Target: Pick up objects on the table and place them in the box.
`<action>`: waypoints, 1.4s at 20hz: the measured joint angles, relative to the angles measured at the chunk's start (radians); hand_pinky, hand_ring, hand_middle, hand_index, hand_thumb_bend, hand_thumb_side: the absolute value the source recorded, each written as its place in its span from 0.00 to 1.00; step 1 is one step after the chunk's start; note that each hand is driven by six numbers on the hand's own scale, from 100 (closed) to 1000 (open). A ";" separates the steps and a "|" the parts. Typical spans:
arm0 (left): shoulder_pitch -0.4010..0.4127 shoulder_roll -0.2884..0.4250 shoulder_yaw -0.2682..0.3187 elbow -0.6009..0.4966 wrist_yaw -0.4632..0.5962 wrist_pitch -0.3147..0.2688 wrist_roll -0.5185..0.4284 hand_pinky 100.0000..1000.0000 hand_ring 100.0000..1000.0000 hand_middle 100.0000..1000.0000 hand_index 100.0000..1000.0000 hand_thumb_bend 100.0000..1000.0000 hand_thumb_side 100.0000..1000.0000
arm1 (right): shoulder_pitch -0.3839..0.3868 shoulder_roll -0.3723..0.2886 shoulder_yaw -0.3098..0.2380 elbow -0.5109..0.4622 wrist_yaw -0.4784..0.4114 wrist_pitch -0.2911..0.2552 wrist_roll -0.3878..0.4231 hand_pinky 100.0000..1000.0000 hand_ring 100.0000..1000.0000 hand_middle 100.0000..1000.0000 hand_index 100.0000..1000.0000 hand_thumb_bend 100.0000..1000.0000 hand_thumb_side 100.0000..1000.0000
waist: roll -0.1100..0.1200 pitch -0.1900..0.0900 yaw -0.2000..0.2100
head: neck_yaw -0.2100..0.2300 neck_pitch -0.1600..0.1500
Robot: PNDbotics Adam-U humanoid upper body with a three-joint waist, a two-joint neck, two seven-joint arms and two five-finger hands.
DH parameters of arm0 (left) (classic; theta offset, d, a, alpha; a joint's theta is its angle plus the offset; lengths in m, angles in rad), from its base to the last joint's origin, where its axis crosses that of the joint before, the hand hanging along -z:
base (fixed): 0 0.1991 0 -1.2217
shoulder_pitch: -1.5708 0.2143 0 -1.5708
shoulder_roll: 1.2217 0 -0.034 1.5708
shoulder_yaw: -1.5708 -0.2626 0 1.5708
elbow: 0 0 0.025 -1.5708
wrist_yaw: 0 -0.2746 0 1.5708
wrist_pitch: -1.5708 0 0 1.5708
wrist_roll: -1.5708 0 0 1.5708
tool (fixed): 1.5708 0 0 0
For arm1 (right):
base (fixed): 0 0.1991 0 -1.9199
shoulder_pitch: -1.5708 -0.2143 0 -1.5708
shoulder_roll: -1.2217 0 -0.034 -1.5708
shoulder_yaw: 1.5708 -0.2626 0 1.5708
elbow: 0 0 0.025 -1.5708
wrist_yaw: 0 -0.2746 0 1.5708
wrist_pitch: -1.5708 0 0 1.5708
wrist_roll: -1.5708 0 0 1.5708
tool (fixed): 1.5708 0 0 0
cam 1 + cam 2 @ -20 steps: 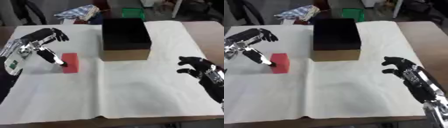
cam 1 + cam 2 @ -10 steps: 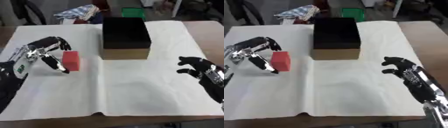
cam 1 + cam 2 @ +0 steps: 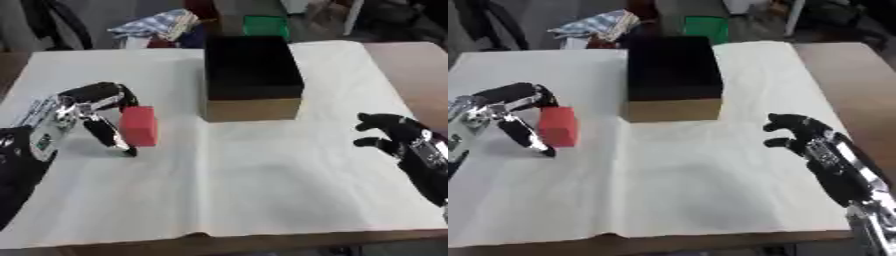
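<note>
My left hand (image 3: pixel 83 107) curls around the red block (image 3: pixel 139 126) beside the box (image 3: pixel 251 75); my right hand (image 3: pixel 811 142) rests open.

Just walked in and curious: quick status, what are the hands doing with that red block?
Left hand curled round the red block, block on the white cloth. Right hand idle, open, near the right edge. Box open, path to it clear.

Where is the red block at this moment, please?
The red block stands on the white cloth at the left side of the left eye view, between the left hand's fingers and thumb, left of the black box.
</note>
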 measured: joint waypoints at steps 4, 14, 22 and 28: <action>0.002 0.000 0.000 0.000 0.015 0.008 0.007 0.58 0.42 0.25 0.37 0.76 0.22 | 0.000 0.000 0.000 0.000 0.000 0.000 0.000 0.74 1.00 0.69 0.80 0.00 0.74 | 0.001 0.000 0.000 | 0.000 0.000; 0.006 0.006 0.006 -0.046 0.075 0.067 0.108 0.55 0.35 0.12 0.26 0.66 0.22 | 0.000 0.000 0.000 0.000 0.000 0.000 0.000 0.74 1.00 0.68 0.80 0.00 0.74 | 0.003 0.000 -0.003 | -0.003 0.000; -0.031 0.046 0.010 -0.139 0.136 0.077 0.089 0.54 0.35 0.12 0.26 0.65 0.21 | 0.000 0.000 0.000 0.000 0.000 0.000 0.000 0.74 1.00 0.68 0.80 0.00 0.74 | 0.006 -0.001 -0.006 | -0.008 0.000; -0.139 0.008 0.019 -0.136 0.129 0.107 0.133 0.55 0.36 0.13 0.27 0.66 0.18 | 0.000 0.000 0.008 0.000 0.000 0.002 0.007 0.74 1.00 0.69 0.80 0.00 0.74 | 0.005 -0.006 -0.025 | -0.004 -0.001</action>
